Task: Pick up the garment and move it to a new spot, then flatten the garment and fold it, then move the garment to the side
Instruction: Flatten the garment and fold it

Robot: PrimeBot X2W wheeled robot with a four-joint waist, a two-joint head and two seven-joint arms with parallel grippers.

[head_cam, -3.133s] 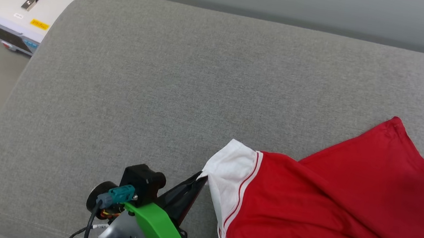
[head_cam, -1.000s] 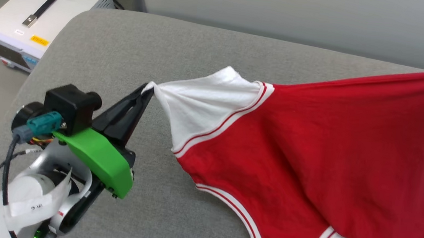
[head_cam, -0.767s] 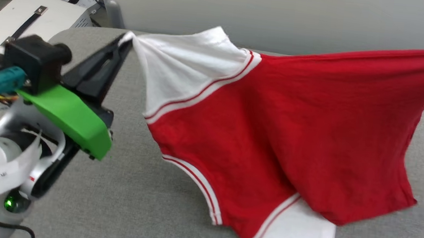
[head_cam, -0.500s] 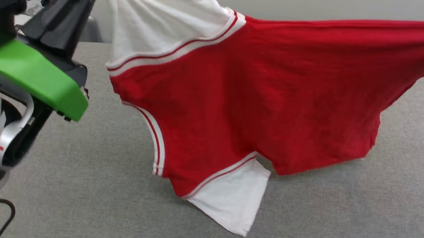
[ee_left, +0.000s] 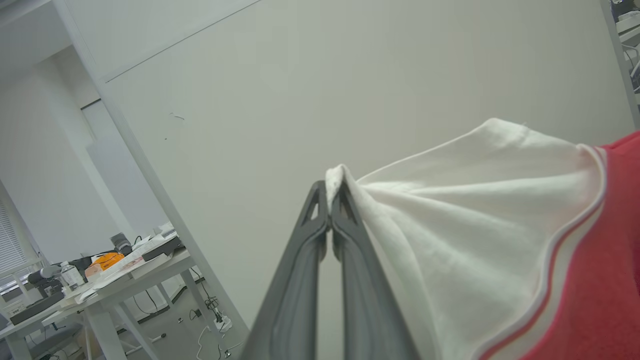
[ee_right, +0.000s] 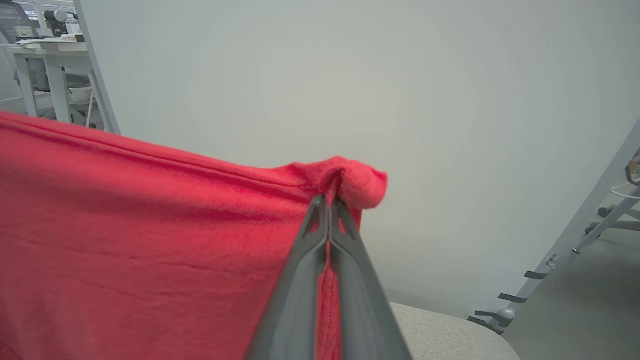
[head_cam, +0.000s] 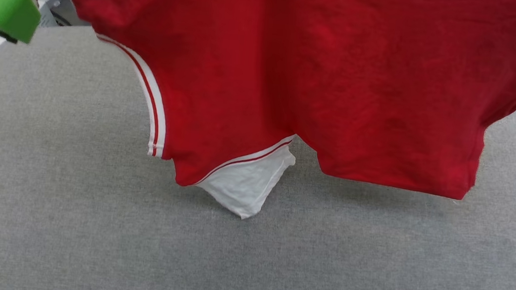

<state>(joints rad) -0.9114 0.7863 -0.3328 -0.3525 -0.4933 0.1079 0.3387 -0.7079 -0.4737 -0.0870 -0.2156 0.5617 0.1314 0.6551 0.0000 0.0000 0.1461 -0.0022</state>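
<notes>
Left gripper (ee_left: 330,195) clenched on white sleeve tip (ee_left: 336,175), right gripper (ee_right: 331,200) clenched on red corner of red-and-white T-shirt (head_cam: 320,75). Hold your arms level, spread taut, lower onto grey fabric cushion (head_cam: 90,242).

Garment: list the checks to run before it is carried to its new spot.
1. Garment hangs spread in the air: ok.
2. Left hand shut on the upper white sleeve: ok.
3. Right hand shut on a red corner of the cloth: ok.
4. Lower white sleeve lifted off the grey cushion: cannot tell, its tip hangs very low.
</notes>
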